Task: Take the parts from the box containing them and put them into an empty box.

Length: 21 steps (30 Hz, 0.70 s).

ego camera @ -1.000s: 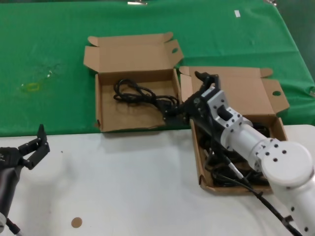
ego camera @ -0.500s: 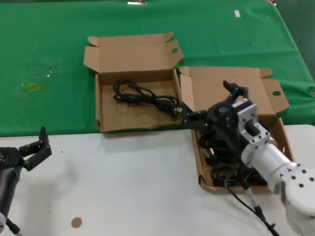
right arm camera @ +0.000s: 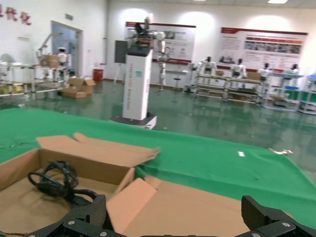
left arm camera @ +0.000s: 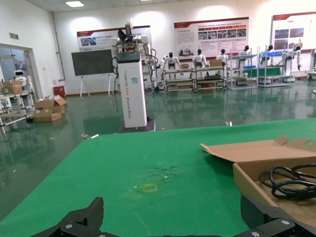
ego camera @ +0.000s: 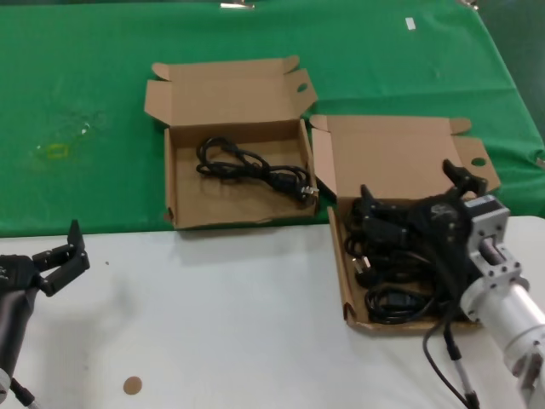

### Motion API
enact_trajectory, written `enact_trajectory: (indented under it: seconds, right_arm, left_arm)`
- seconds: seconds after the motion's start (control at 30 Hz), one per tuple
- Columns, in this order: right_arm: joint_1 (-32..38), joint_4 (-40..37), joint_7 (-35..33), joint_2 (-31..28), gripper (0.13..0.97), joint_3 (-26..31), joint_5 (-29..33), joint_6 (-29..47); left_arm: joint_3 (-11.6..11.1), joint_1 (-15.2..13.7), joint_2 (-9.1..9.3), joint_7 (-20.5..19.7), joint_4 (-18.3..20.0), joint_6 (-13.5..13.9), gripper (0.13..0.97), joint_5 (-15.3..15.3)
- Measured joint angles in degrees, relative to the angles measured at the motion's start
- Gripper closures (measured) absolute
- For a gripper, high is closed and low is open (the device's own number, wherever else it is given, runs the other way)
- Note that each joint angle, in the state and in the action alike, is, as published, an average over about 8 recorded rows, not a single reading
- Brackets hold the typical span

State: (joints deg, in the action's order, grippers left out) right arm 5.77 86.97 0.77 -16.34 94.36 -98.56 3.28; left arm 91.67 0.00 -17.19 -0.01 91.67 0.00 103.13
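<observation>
The box containing the parts sits at the right with its lid open and several black cables coiled inside. The other box stands to its left, farther back, with one black cable lying in it. My right gripper is open and empty, hovering above the back of the right box. In the right wrist view that gripper faces the lid, and the left box's cable shows beyond. My left gripper is open and parked at the near left.
Both boxes rest where the green cloth meets the white table. A small brown disc lies near the table's front. A yellow mark is on the cloth. The left wrist view shows the left box's wall.
My right gripper has pulled back from the left box's right corner to above the right box, empty. The single cable stays in the left box. The left arm has not moved.
</observation>
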Motion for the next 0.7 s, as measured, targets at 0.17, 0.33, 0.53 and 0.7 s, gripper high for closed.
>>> enact_trajectory:
  seconds: [0.17,0.33,0.53,0.7]
  right_arm:
    - [-2.96,2.41,-0.40,-0.44,0.129,-1.37,-2.34,-1.68]
    - [-3.92,3.20,-0.53,-0.58,0.129,-1.82,-3.11,-2.23]
    - [-3.98,3.24,-0.53,-0.59,0.129,-1.85,-3.15,-2.26]
    - [-3.98,3.24,-0.53,-0.59,0.129,-1.85,-3.15,-2.26]
  left_arm:
    - [0.00,0.00,0.00,0.00,0.00,0.00,0.132,0.00]
    - [0.00,0.00,0.00,0.02,0.00,0.00,0.132,0.00]
    - [0.00,0.00,0.00,0.02,0.00,0.00,0.132,0.00]
    - [0.00,0.00,0.00,0.02,0.00,0.00,0.132,0.00]
